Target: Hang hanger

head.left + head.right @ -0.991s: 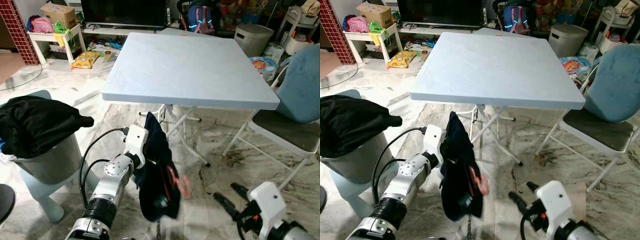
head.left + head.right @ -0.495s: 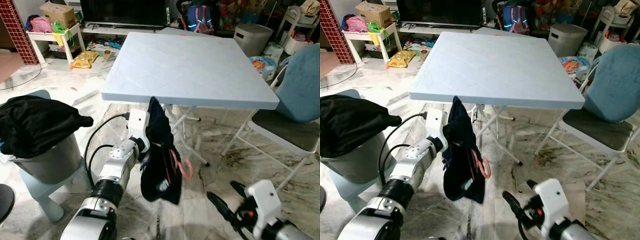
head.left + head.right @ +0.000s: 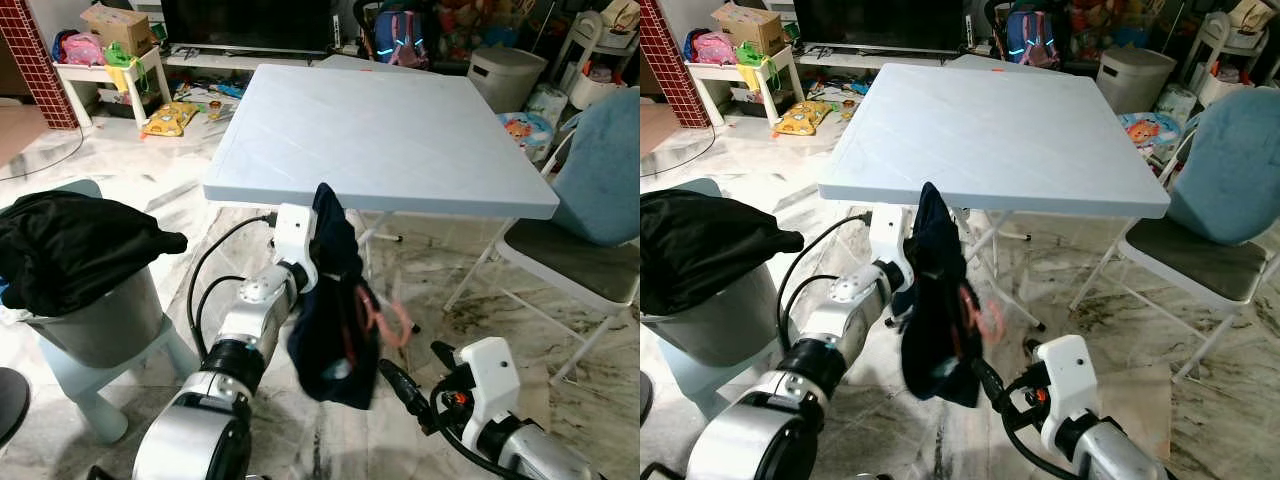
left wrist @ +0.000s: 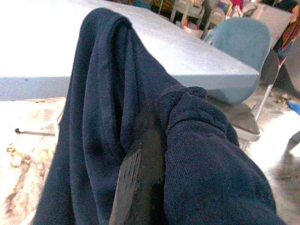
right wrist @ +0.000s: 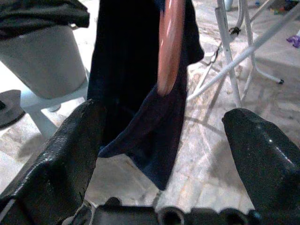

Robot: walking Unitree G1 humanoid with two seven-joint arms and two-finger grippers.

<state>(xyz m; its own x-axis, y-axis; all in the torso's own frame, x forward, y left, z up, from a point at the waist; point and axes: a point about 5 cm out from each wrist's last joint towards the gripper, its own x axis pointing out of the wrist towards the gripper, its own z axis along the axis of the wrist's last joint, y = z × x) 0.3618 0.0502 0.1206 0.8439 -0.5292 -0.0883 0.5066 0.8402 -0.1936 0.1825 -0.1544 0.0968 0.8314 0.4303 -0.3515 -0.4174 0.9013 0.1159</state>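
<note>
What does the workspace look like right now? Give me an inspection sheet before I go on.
Surface: pale blue square folding table, top bare.
Job's things: dark navy garment on a pink plastic hanger, hanging just below the table's near edge.
Clutter: black clothes heaped on a grey bin.
Grippers: left gripper shut on the garment; right gripper open, low, facing the hanger.
Cables: black cable looping along the left arm.
Surroundings: marble floor, folding chair with blue cushion, toys and boxes behind.
</note>
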